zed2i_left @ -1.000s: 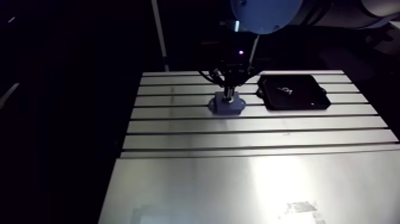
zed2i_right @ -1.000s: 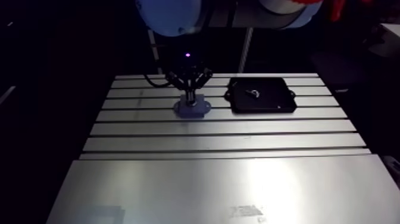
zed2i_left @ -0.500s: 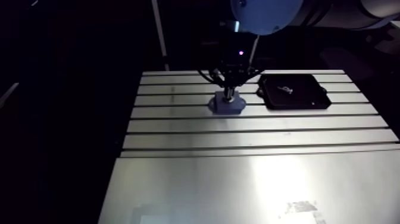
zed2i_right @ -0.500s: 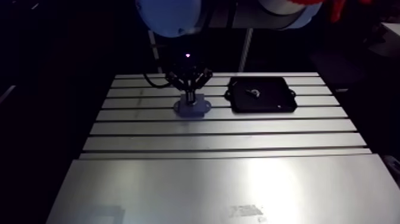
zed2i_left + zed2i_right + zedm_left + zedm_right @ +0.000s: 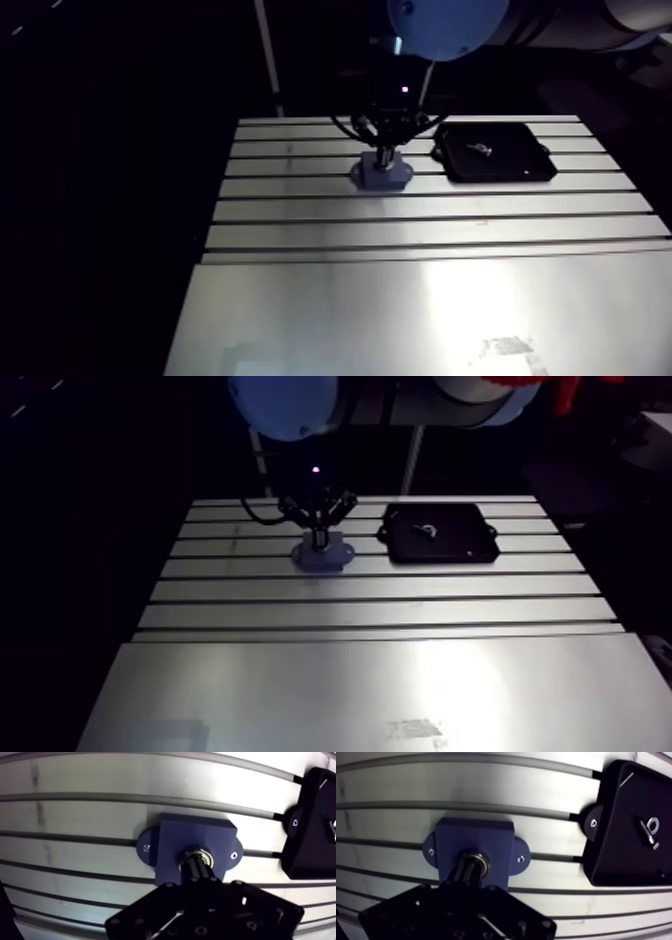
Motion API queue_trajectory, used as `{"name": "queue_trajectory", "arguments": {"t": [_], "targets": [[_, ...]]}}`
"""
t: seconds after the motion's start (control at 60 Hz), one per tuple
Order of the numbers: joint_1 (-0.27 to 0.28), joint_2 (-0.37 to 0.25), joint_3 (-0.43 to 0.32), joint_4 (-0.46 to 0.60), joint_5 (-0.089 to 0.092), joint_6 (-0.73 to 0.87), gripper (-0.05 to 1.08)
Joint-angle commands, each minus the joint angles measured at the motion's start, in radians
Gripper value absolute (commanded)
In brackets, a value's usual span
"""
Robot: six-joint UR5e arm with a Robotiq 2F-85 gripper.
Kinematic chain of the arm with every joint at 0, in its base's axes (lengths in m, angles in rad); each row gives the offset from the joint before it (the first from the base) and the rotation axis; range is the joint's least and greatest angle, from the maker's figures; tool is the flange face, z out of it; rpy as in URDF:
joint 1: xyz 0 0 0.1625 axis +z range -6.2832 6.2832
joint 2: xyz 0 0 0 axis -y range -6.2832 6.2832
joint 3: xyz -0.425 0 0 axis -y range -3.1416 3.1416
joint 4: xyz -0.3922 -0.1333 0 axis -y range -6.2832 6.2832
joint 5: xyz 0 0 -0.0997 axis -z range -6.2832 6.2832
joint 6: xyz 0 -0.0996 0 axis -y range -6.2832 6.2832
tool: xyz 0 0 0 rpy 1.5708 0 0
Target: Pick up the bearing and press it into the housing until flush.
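Observation:
A blue-grey housing [image 5: 195, 837] with two mounting ears is fixed to the slotted table [image 5: 90, 782]. The metal bearing [image 5: 200, 856] sits in the housing's round bore, and part of its shiny ring shows around the fingertips. My gripper [image 5: 196, 866] stands straight above it. Its two dark fingers are shut together with their tips resting on the bearing's middle. The fingers hide most of the bearing, so how deep it sits does not show. In the arm view the gripper [image 5: 383, 155] comes down onto the housing [image 5: 381, 177] at the table's far side.
A black tray [image 5: 616, 812] lies beside the housing, a short gap away, holding a small screw and washer [image 5: 650, 829]. Table slots run across under both. A wide smooth plate [image 5: 420, 310] covers the near half of the table.
The arm view has shifted very slightly. The gripper stays on the bearing in the housing, and nothing else has moved.

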Motion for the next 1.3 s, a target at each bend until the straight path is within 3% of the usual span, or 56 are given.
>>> {"name": "queue_trajectory", "arguments": {"t": [0.017,1.3], "targets": [[0.000,0.003,0.001,-0.001,0.000,0.000,1.08],[0.000,0.011,0.008,-0.015,-0.005,-0.018,1.08]]}}
